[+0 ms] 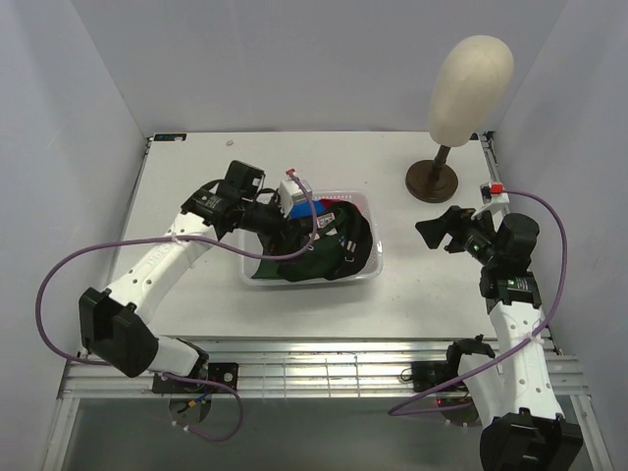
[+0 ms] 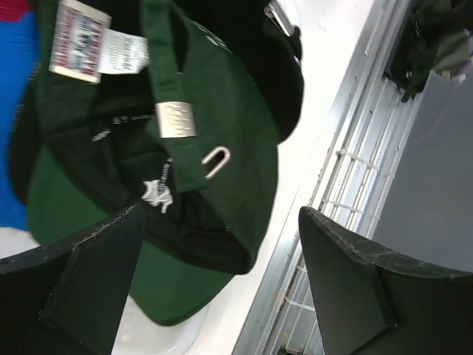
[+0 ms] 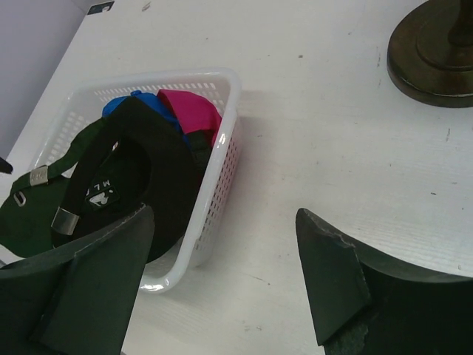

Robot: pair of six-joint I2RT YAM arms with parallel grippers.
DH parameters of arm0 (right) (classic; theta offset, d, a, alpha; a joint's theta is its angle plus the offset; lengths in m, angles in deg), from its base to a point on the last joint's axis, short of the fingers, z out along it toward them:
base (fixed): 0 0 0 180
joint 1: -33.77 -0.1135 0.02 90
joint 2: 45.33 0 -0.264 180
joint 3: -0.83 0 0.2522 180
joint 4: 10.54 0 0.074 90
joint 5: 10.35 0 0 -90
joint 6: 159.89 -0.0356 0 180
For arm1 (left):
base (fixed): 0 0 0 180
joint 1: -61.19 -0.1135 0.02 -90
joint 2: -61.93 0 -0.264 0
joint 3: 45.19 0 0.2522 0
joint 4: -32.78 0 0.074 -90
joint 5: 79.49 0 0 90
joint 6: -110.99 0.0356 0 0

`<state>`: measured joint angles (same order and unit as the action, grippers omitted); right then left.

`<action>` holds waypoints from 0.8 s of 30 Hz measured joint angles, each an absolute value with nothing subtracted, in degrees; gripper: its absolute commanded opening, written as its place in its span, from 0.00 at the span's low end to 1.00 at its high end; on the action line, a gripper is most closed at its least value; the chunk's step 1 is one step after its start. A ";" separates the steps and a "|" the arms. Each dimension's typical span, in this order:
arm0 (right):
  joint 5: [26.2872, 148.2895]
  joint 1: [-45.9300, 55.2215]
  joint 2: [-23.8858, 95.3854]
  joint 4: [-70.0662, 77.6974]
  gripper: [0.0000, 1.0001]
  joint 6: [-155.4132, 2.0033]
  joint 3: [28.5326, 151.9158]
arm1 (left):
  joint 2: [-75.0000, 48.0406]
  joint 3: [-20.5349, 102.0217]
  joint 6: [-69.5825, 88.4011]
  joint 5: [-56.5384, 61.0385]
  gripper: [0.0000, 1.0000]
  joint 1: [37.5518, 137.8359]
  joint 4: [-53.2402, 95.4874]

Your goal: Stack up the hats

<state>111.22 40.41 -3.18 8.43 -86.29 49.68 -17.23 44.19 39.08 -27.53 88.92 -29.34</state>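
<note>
While both arms rise from the bottom of the overhead frame, your right gripper (image 3: 223, 222) hangs at middle right with its jaws spread and nothing between them. It is aimed leftwards at the pale perforated plastic tray (image 3: 222, 148), apparently so that its camera has the pile in sight. Your left gripper (image 2: 222, 222) reaches over that tray at frame centre, jaws likewise wide apart and holding nothing. The dark green fabric cap (image 2: 244, 148) lies just beneath them, turned inside-up with strap and buckle showing, part of it hanging over the tray's edge. That poise reads as a line-up for a pinch on the green cap.

Inside the tray, the black fabric cap (image 3: 148, 155) lies against the green one. The blue cap (image 3: 118, 103) and the magenta-red cap (image 3: 188, 111) are tucked at the far end. All four are jumbled rather than nested, so the stacking looks barely begun.

Beyond, at upper right, the beige egg-shaped mannequin head (image 1: 471, 83) stands on its brown stand (image 1: 434, 180), well apart from the tray.
</note>
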 measured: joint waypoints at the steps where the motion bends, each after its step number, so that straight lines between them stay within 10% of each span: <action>1: 111.26 40.32 -2.55 9.13 0.82 -85.97 50.64 | -17.67 43.62 39.21 -27.49 0.95 89.97 -29.51; 7: 111.09 39.66 -2.09 11.10 0.82 -84.96 51.58 | -20.70 40.39 39.84 -26.94 0.58 93.71 -30.69; 12: 110.83 39.58 -2.09 12.17 0.82 -84.39 51.58 | -23.09 40.93 39.25 -26.61 0.00 94.06 -30.67; 24: 111.13 39.36 0.25 16.26 0.83 -82.99 59.36 | -24.16 57.24 35.03 -17.02 0.00 94.19 -33.10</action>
